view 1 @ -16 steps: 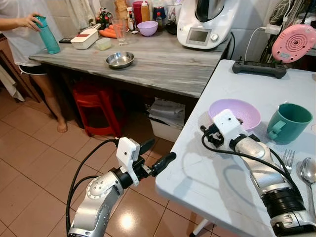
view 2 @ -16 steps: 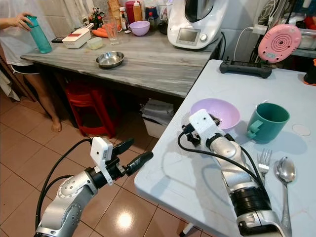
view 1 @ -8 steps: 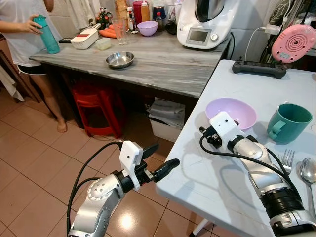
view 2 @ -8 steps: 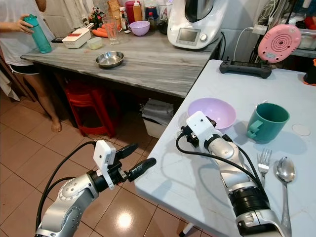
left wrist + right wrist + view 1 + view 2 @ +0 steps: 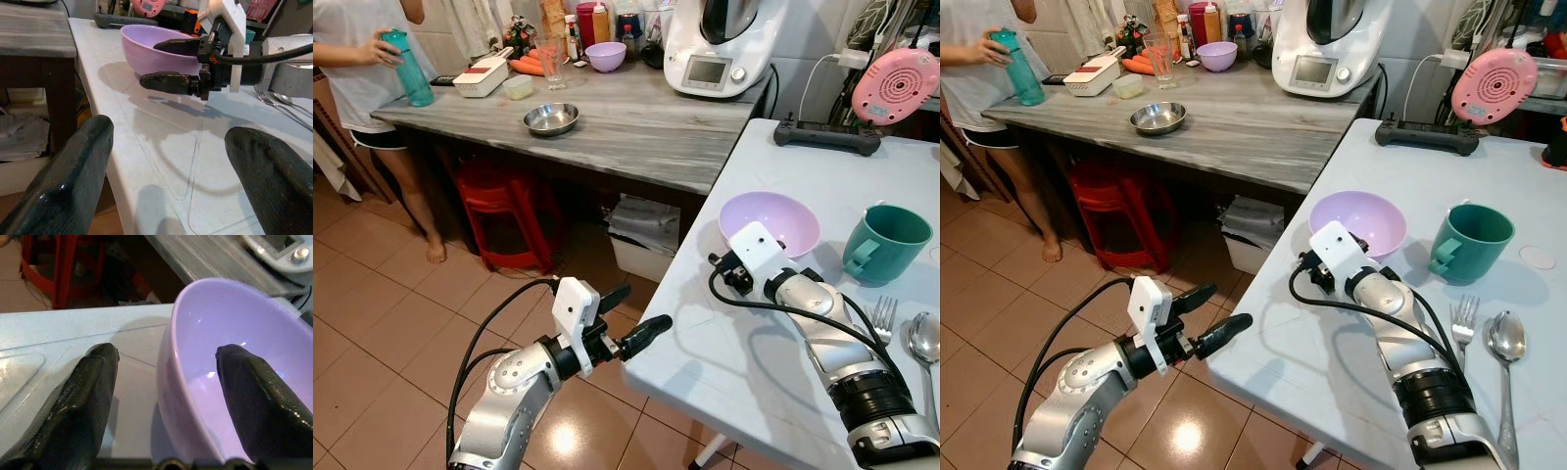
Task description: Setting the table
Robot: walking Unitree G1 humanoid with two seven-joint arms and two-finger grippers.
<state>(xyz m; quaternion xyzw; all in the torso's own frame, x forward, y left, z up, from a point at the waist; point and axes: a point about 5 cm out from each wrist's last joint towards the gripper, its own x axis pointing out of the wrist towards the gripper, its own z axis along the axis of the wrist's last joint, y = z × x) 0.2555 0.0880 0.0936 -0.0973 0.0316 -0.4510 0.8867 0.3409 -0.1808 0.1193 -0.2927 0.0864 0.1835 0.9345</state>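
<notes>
The right claw is spread wide astride the near rim of the bowl, one finger inside and one outside, not yet closed. The bowl is set on the bench at its 11 o'clock corner; the cup stands at the bowl's 3 o'clock. The left claw is held open off the bench edge, empty.

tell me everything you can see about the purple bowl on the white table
The purple bowl is a round, smooth, glossy bowl that looks like plastic, upright and seemingly empty. It sits near the white table's edge, left of the green mug. The right tool straddles its near rim, open, one finger inside and one outside, not visibly clamped.
</notes>
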